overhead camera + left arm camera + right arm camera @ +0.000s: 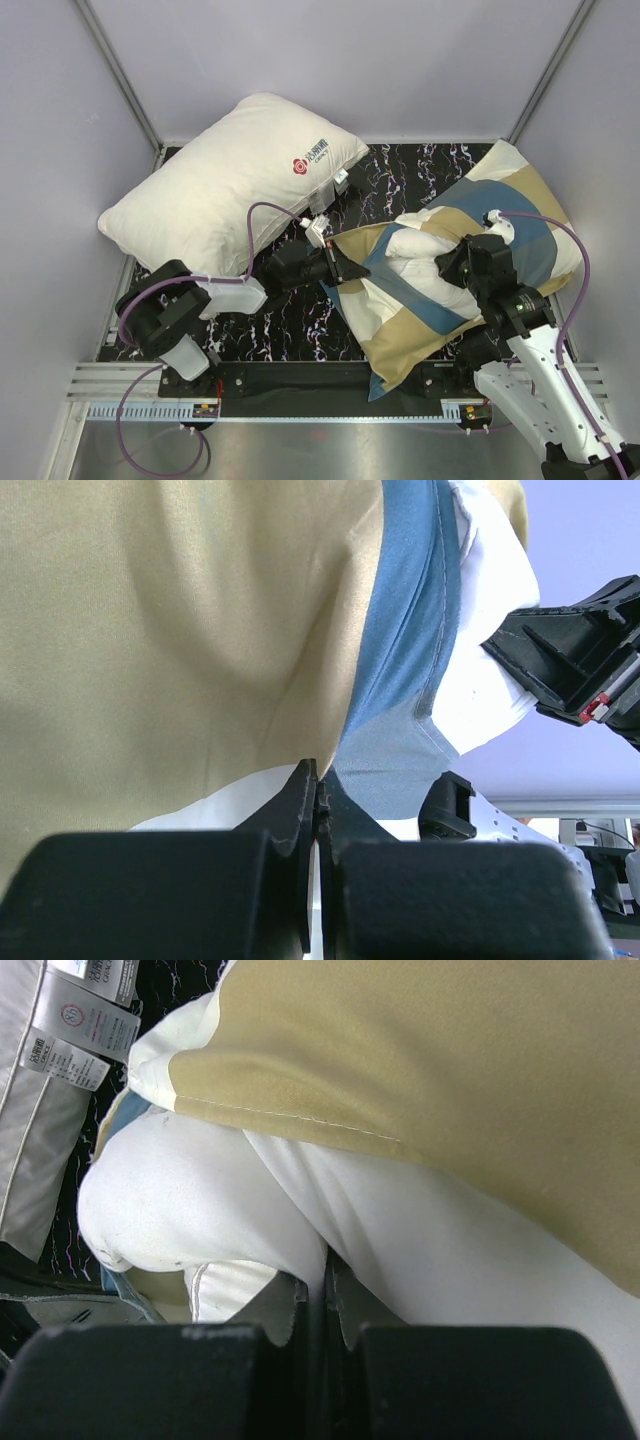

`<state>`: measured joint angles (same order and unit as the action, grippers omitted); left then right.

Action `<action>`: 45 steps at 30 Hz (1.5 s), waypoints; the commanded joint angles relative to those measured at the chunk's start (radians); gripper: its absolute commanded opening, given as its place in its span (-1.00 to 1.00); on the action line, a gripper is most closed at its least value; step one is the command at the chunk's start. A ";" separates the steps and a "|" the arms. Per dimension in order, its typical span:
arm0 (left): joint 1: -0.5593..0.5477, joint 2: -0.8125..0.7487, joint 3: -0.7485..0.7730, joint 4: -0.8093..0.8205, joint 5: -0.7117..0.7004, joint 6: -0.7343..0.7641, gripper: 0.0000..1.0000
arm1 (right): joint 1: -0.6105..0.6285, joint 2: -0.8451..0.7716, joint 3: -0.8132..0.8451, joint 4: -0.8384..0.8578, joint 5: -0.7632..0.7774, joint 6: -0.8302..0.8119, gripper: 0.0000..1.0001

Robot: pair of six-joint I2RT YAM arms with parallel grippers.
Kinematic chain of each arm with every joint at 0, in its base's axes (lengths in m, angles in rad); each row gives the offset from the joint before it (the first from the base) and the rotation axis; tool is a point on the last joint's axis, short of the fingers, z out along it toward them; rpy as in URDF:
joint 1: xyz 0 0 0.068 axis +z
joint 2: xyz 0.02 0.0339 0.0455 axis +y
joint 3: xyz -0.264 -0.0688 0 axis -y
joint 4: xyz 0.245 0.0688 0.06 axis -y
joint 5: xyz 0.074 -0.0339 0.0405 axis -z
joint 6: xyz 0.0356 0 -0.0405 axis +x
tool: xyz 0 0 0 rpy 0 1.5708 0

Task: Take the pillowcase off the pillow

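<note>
Grips oppose each other: left gripper (352,270) pinched tight on the pillowcase (505,205) hem at centre, right gripper (450,265) clamped on the bared pillow (420,248) to the right. We judge one anchors while the other peels; the pillow's far right half sits sleeved.

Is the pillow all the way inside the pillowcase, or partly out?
Partly out. The white pillow bulges from the pillowcase opening; the rest is covered.

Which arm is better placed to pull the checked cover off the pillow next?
Left, likely. The left tool is shut on the pillowcase at its open edge, free to pull away; the right tool pinches the exposed pillow, better suited to anchoring it.
</note>
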<state>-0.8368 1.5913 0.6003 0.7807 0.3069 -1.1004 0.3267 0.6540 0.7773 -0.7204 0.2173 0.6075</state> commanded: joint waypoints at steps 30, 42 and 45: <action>0.188 0.144 -0.074 -0.205 -0.233 0.094 -1.00 | -0.034 -0.099 0.169 -0.186 0.314 -0.074 -1.00; 0.232 0.199 0.019 -0.287 -0.241 0.142 -1.00 | -0.034 -0.145 0.272 -0.208 0.231 -0.061 -1.00; 0.220 0.184 0.033 -0.317 -0.239 0.163 -1.00 | -0.035 -0.129 0.269 -0.177 0.182 -0.060 -0.99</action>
<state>-0.5934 1.7866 0.6250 0.5705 0.1387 -1.0019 0.3054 0.5076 1.0126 -0.9482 0.3397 0.5625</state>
